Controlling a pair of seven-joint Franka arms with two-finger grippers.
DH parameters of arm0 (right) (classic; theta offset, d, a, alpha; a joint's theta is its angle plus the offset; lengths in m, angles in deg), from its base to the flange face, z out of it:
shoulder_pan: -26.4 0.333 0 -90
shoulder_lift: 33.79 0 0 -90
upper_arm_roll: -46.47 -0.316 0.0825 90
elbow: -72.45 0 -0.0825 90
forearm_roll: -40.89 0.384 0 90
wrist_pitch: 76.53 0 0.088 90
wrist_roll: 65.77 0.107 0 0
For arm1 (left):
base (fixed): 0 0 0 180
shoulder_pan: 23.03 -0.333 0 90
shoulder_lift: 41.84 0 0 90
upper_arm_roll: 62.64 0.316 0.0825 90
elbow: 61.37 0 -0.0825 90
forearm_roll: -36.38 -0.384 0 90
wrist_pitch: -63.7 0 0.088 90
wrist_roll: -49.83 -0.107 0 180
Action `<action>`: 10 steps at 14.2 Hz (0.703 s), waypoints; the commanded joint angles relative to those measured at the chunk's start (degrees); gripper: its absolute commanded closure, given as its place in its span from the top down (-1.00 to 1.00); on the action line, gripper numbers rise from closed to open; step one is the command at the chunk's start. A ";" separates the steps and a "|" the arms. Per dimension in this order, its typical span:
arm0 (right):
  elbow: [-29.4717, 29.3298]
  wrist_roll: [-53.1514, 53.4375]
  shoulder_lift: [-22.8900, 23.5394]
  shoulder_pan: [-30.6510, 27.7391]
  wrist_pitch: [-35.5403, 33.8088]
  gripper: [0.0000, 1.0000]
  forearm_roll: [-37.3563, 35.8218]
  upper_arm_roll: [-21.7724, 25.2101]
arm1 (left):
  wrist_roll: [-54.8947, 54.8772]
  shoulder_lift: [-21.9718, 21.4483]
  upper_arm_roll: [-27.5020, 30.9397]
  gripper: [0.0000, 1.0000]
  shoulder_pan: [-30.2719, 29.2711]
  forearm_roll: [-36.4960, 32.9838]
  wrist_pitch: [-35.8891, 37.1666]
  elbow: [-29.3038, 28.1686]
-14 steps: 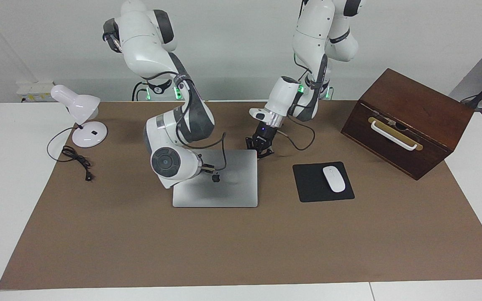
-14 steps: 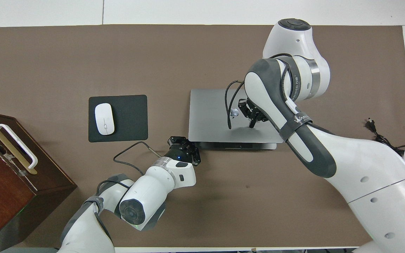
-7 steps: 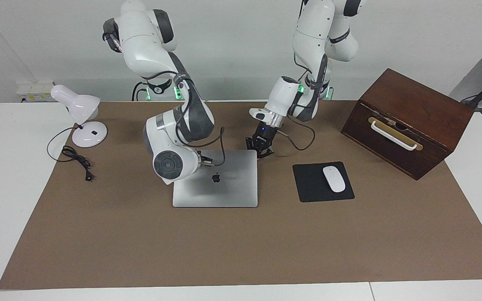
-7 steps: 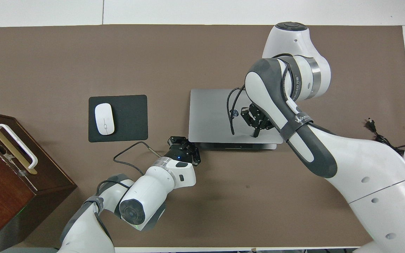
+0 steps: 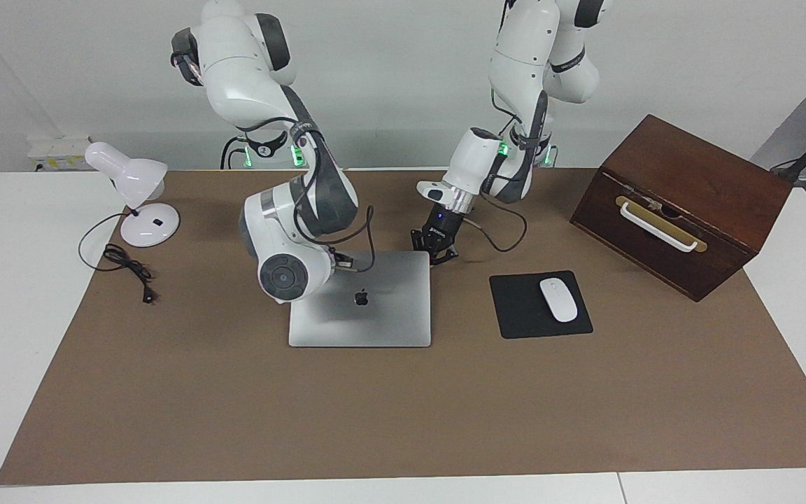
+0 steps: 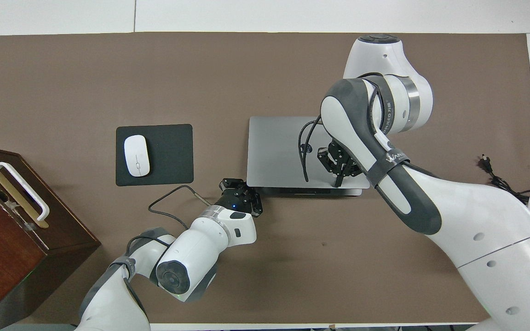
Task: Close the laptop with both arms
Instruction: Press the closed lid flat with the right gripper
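Note:
The silver-grey laptop (image 5: 375,315) (image 6: 274,151) lies in the middle of the brown mat with its lid down, apple logo up and keyboard hidden. In the overhead view a dark strip of its base shows under the lid's edge nearest the robots. My right gripper (image 6: 337,181) is shut, holds nothing, and points down over the lid close to that edge. The right arm's wrist hides only a corner of the lid in the facing view. My left gripper (image 5: 434,246) (image 6: 239,195) is shut and empty. It sits low at the laptop's robot-side corner toward the left arm's end.
A black mouse pad (image 5: 515,308) with a white mouse (image 5: 558,299) lies beside the laptop toward the left arm's end. A brown wooden box (image 5: 683,203) with a white handle stands past it. A white desk lamp (image 5: 133,182) and its black cord (image 5: 126,266) are at the right arm's end.
The right gripper has slid back over the lid from near the logo toward the robot-side edge, and its wrist has risen slightly. The left arm and the laptop have not moved.

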 commanded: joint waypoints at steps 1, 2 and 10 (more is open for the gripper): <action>7.93 0.18 -3.99 -0.18 5.58 -1.00 -0.39 -0.52 | -1.65 3.65 0.98 -1.00 0.01 0.45 1.60 -3.94; 10.74 0.18 -5.05 0.34 8.30 -1.00 -0.39 -0.52 | -1.66 3.65 0.98 -1.00 0.01 0.45 1.60 -3.94; 12.71 0.18 -6.29 0.35 10.88 -1.00 -0.30 -0.52 | -1.66 3.65 0.98 -1.00 -0.08 0.45 1.60 -3.94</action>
